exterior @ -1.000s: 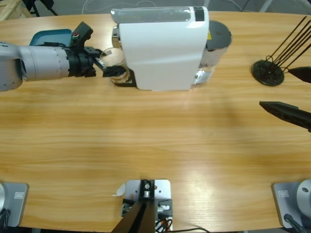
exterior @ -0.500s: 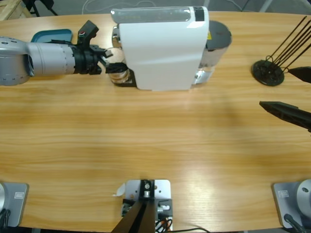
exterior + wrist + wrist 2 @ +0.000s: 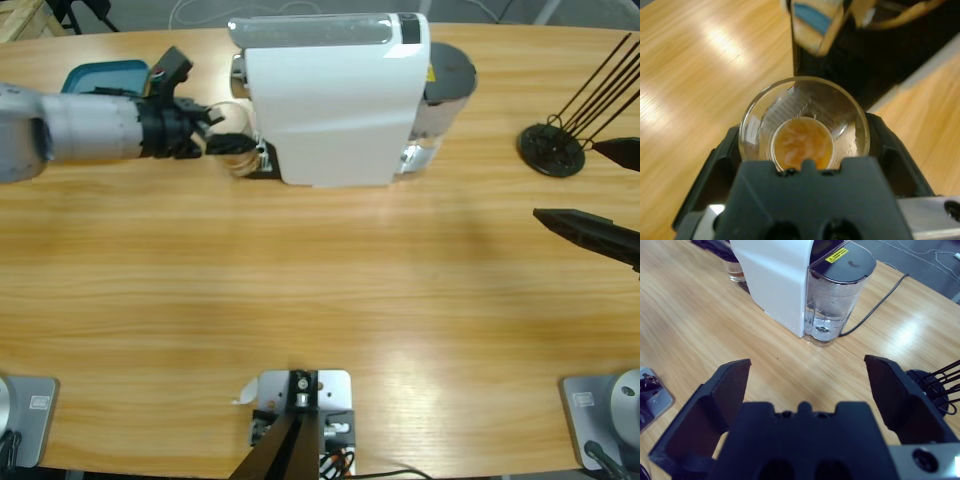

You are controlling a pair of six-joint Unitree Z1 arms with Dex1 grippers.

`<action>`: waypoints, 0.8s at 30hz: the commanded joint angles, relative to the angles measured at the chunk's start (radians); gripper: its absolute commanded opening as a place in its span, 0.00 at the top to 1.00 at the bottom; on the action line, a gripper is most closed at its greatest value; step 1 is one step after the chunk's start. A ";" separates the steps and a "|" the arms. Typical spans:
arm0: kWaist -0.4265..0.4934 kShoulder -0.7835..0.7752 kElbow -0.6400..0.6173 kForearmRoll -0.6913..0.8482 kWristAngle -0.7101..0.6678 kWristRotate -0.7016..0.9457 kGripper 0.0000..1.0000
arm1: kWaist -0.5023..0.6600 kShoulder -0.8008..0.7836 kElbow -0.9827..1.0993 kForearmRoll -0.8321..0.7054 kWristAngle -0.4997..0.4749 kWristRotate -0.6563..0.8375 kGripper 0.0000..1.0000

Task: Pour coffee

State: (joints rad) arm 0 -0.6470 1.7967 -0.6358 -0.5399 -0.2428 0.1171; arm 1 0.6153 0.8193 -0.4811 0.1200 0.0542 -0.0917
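Right now, from the high view, my left gripper (image 3: 222, 143) is clamped on a small clear glass (image 3: 236, 155) at the left end of the white coffee machine (image 3: 335, 100), on its black drip tray (image 3: 262, 168). A teal tray (image 3: 100, 76) lies far left behind the arm. The right gripper (image 3: 585, 230) sits at the right edge, near a black wire stand (image 3: 552, 148), well apart from everything else.

Through the left wrist view, the glass (image 3: 805, 127) is round, thin-walled and glossy, held between both jaws. The coffee (image 3: 801, 144) is a shallow amber-brown pool at its bottom, slightly see-through. The machine's outlet (image 3: 817, 22) hangs just beyond the rim. My worry: smooth glass could slip in hard jaws, or the rim could clip the outlet if I lift too steeply, and any tilt would slosh the little liquid out.

Through the right wrist view, the right gripper (image 3: 807, 385) stands wide apart and empty, over the grained wooden table (image 3: 690, 325), facing the machine's clear water tank (image 3: 832, 305) with its dark lid
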 commanded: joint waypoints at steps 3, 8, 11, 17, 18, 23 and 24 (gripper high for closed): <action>0.176 -0.298 0.172 0.032 0.142 -0.013 0.74 | -0.009 0.029 0.041 -0.013 0.007 0.010 0.00; 0.322 -0.287 0.161 0.014 0.169 -0.014 0.70 | -0.009 0.019 0.042 -0.014 0.010 0.012 0.00; 0.426 -0.255 0.163 -0.018 0.169 -0.031 0.70 | -0.009 0.018 0.042 -0.014 0.011 0.014 0.00; 0.546 -0.177 0.163 -0.089 0.168 -0.047 0.70 | -0.009 0.020 0.042 -0.014 0.013 0.015 0.00; 0.552 -0.158 0.163 -0.108 0.166 -0.047 0.70 | -0.009 0.020 0.042 -0.014 0.015 0.015 0.00; 0.574 -0.063 0.163 -0.182 0.162 -0.046 0.70 | -0.009 0.020 0.042 -0.014 0.015 0.017 0.00; 0.576 -0.046 0.164 -0.196 0.160 -0.045 0.70 | -0.009 0.020 0.042 -0.014 0.015 0.017 0.00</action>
State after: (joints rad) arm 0 -0.1003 1.6227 -0.4926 -0.6510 -0.0868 0.0791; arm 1 0.6149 0.8193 -0.4766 0.1173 0.0542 -0.0881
